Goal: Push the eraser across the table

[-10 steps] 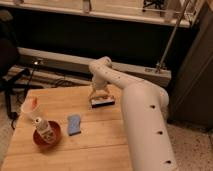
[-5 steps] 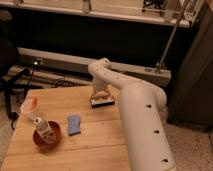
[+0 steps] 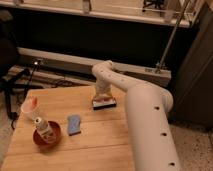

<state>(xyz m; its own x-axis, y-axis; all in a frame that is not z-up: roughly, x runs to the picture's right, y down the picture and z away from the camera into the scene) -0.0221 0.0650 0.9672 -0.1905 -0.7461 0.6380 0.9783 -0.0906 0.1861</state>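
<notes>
one wooden table [image 3: 100,147] beneath the gripper, white arm [image 3: 145,115] behind it, red bowl [image 3: 48,139] and blue pad [image 3: 74,125] well apart nearer the camera, gripper [image 3: 102,95] directly above the eraser [image 3: 104,104], seemingly touching, grip state cannot tell

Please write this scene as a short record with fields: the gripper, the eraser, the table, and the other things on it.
gripper: at the white arm's end, right over the eraser; contact unclear
eraser: lies flat, on the far right part of the table
table: light wooden planks
blue pad: left of the eraser and nearer, apart from it
red bowl: near left; a bottle stands in it
</notes>
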